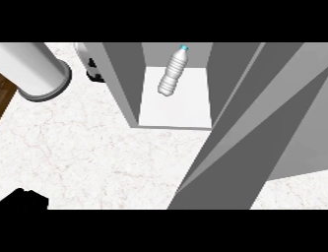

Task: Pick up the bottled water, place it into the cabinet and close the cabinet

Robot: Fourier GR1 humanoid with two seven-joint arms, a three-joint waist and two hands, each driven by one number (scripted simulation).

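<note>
Closing the cabinet (pixel 123 83) looks like the step left, judging from the head view. The bottled water (pixel 172 74) is inside, on the white floor toward the back, blue cap farthest in; whether it stands or lies I cannot tell. The door (pixel 268 123) hangs wide open, slanting across the view's right. The left hand (pixel 17 199) shows only as a dark shape at the lower left edge of the marble tabletop (pixel 86 147), well apart from the door; spread or closed, I cannot tell. The right hand is out of sight. A push made unseen could miss the door's edge, and a hard swing might jolt the bottle forward into the closing gap.
</note>
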